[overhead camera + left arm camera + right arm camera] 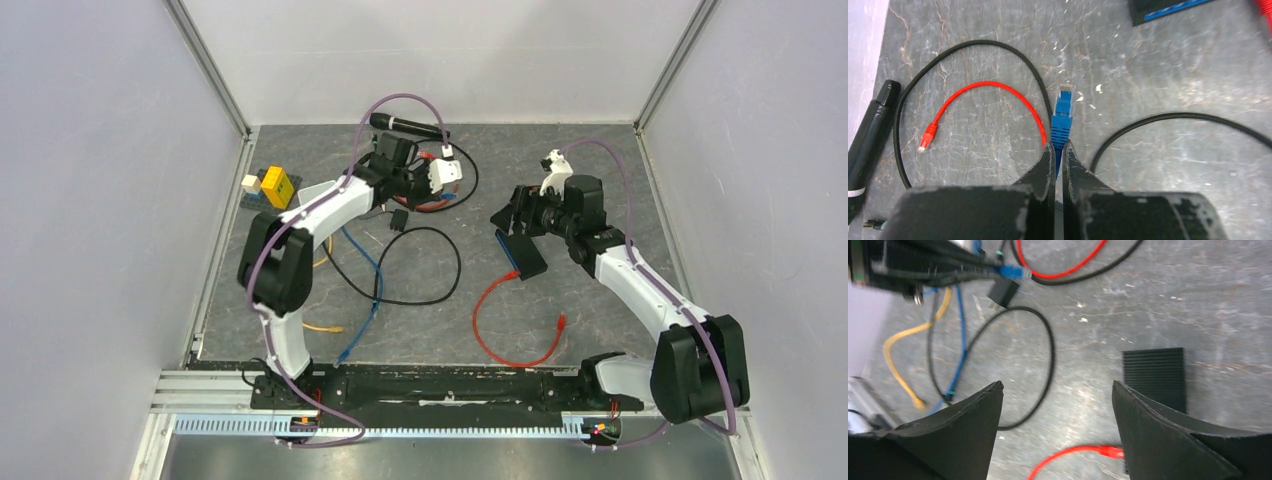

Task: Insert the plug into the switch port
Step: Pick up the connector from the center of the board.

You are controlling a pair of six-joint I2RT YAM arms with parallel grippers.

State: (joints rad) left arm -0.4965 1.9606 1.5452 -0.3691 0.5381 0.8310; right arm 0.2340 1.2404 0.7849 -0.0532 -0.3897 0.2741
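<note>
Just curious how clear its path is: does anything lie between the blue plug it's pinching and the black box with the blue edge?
Nothing visible does. Only bare table separates the blue plug, held by the left gripper, from the black box; the cables curve aside.

Right gripper (pixel 1056 386): jaws wide apart, nothing between them. Black ribbed box (pixel 1154 375) lies flat on the grey table (pixel 1148 300), its near edge hidden behind one finger. Red cable end (pixel 1103 451) is beside it. Black cable loop (pixel 1048 350) is at centre. Top left, blue plug (pixel 1013 272) projects from the left gripper (pixel 993 271). Yellow cable (pixel 898 347) is at the left.
</note>
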